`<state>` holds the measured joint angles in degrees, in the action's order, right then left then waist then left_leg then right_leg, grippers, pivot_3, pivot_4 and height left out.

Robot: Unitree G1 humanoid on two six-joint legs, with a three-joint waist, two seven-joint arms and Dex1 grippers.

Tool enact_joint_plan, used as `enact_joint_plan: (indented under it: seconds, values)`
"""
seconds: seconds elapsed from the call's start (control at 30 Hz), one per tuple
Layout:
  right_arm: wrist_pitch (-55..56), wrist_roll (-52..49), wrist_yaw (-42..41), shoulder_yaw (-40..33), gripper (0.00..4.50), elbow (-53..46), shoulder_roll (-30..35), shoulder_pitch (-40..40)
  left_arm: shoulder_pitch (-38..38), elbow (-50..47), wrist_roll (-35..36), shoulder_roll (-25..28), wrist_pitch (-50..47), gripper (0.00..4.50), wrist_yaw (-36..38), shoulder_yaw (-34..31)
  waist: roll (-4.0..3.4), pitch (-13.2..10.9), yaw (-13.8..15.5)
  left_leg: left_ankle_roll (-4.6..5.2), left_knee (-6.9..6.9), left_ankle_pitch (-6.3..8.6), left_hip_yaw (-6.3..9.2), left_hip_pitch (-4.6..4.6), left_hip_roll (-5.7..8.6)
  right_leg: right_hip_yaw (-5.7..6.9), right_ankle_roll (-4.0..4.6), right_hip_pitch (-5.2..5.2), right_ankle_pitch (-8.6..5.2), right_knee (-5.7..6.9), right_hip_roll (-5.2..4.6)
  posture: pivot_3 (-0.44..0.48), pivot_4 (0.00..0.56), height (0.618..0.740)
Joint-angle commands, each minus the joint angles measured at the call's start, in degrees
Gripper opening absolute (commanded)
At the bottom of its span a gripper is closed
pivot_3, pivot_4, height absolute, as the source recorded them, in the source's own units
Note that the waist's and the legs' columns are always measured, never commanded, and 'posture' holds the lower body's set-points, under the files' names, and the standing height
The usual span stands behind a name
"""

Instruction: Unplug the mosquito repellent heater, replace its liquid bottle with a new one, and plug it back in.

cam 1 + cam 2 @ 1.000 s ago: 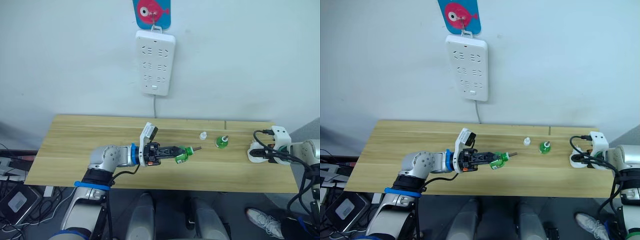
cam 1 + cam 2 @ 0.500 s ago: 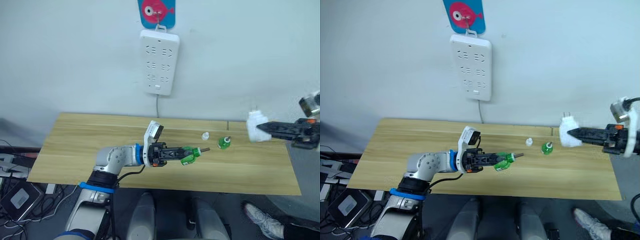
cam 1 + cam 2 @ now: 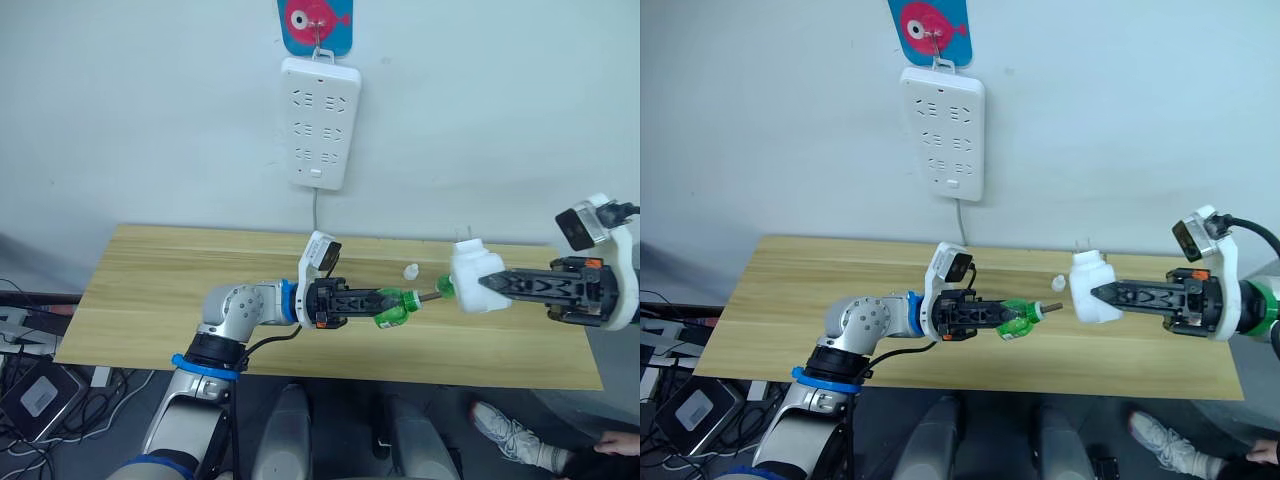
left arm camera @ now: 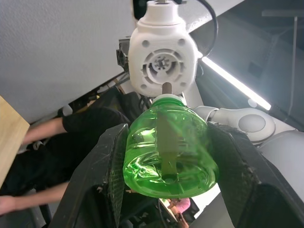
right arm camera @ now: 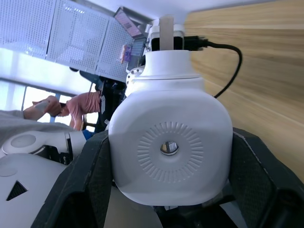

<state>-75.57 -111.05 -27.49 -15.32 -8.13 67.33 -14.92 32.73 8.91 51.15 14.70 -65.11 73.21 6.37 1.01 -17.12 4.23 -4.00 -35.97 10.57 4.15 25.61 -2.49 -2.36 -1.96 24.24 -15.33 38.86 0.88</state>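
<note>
- The left gripper [image 3: 385,303] is holding a green liquid bottle [image 3: 397,306] on its side above the bench [image 3: 150,290], jaws clamped on the bottle's body, so the wick end is pointing toward the other arm.
- The right gripper [image 3: 487,285] is holding the mosquito repellent heater [image 3: 476,278] in mid-air over the bench's right part, jaws closed on its sides, prongs pointing up, its open socket facing the bottle.
- The wick tip is still a short way from the heater's opening; judging from the left wrist view, the two are being lined up so the bottle can be pushed and screwed in.
- A second green bottle [image 3: 443,287] and a small white cap [image 3: 410,271] are lying on the bench behind the pair, probably the removed ones.
- The white power strip [image 3: 320,124] is hanging on the wall under a fish-shaped hook [image 3: 318,22], sockets free.
- No readable writing or brand is showing anywhere.
</note>
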Motion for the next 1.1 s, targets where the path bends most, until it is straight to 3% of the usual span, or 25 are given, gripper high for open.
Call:
enact_joint_plan:
  seconds: [0.03, 0.7, 1.1]
  values:
    - [2.8, -2.0, 0.8, -0.1, 2.97, -3.1, -0.4, 0.2, 1.2, -1.2, 1.4, -1.1, -0.2, 2.26, 0.6, 0.1, 0.0, 0.0, 0.0, 0.0, 0.0, 0.0, 0.0, 0.01, 0.0, 0.0, 0.0, 0.0, 0.0, -0.01, 0.0, 0.201, 0.285, 0.74]
    - [5.1, -2.0, -1.8, 2.1, 2.97, -7.0, 1.8, 2.4, 2.4, -1.4, 1.5, -1.5, -1.1, 2.26, 0.8, 0.4, 0.01, 0.0, 0.1, 0.0, 0.0, 0.0, 0.02, 0.02, 0.0, 0.01, 0.0, 0.0, 0.0, -0.02, -0.01, 0.2, 0.287, 0.74]
    - [5.9, -2.0, 0.0, 3.4, 2.97, -5.7, 0.2, -0.1, 1.9, -3.7, 1.7, -0.6, -1.7, 2.26, 1.6, 2.3, 0.01, 0.0, 0.1, 0.0, 0.0, 0.0, 0.02, 0.03, 0.0, 0.01, 0.0, 0.0, 0.0, -0.02, -0.01, 0.195, 0.287, 0.74]
